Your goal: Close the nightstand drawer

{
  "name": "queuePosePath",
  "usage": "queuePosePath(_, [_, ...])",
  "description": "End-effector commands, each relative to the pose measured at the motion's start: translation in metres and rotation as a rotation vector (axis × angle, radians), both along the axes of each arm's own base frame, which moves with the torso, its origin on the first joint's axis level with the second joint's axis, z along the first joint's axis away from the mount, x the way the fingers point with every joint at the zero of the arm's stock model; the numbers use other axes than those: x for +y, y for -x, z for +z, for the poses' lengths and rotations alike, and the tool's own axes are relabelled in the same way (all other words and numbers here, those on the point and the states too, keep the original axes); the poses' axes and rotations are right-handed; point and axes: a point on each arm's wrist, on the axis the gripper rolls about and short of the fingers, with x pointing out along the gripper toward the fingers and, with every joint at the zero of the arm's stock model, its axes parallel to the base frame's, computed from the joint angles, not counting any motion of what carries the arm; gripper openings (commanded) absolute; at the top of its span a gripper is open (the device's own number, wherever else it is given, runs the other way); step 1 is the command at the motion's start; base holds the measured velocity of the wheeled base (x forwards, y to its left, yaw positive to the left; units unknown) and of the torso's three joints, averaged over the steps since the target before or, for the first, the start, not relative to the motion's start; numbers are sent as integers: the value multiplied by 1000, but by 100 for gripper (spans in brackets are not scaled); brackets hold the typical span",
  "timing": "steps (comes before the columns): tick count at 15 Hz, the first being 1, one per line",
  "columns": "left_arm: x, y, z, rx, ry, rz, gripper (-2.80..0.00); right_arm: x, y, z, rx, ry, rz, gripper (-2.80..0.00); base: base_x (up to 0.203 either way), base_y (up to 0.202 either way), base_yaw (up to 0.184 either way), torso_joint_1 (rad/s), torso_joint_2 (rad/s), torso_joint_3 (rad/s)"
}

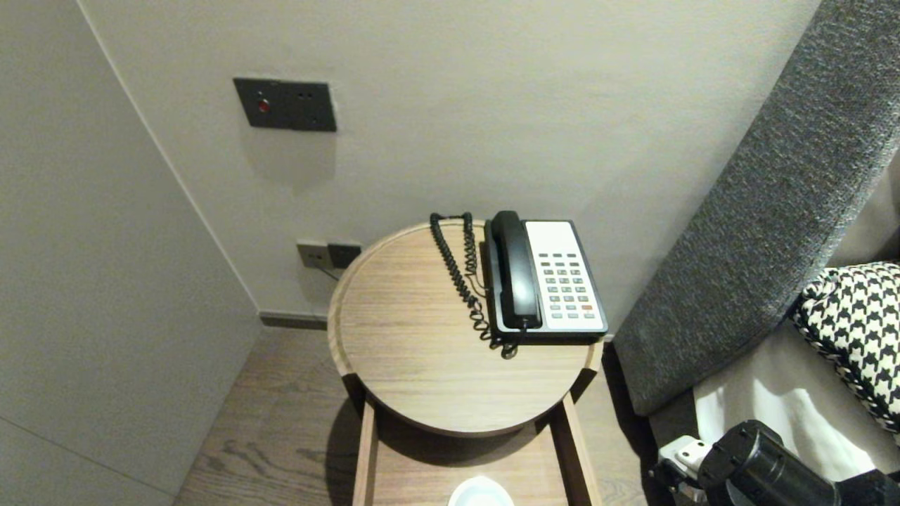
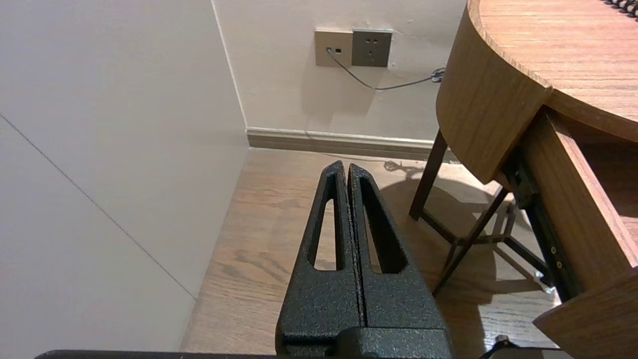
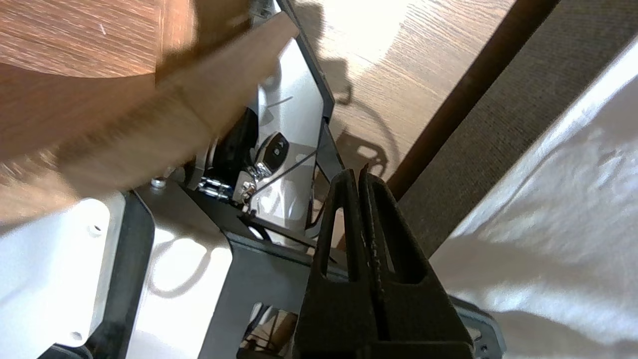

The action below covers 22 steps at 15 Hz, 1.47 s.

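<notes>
Phone [image 1: 545, 277] is lying untouched, so we are holding right claw [image 3: 359, 174], by the bed [image 1: 766, 393], and parked left claw [image 2: 347, 167] pressed together.

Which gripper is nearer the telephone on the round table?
Probably the right gripper: shut, low between the drawer and the bed, on the telephone's side. The left gripper, shut, sits low over the floor off the table's other side.
</notes>
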Motion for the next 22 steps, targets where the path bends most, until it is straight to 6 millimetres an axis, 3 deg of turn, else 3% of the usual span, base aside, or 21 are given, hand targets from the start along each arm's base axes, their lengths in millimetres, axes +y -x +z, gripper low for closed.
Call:
queuePosePath(1, [0, 0, 0, -3, 0, 0, -280, 10, -4, -8, 34, 31, 24, -280, 0, 0, 0, 0, 0, 0])
queuePosePath(14, [0, 0, 0, -4, 0, 0, -280, 48, -29, 2, -18, -20, 63, -280, 0, 0, 0, 0, 0, 0])
queuePosePath(22, [0, 0, 0, -3, 0, 0, -280, 71, -59, 26, -108, -92, 43, -280, 0, 0, 0, 0, 0, 0])
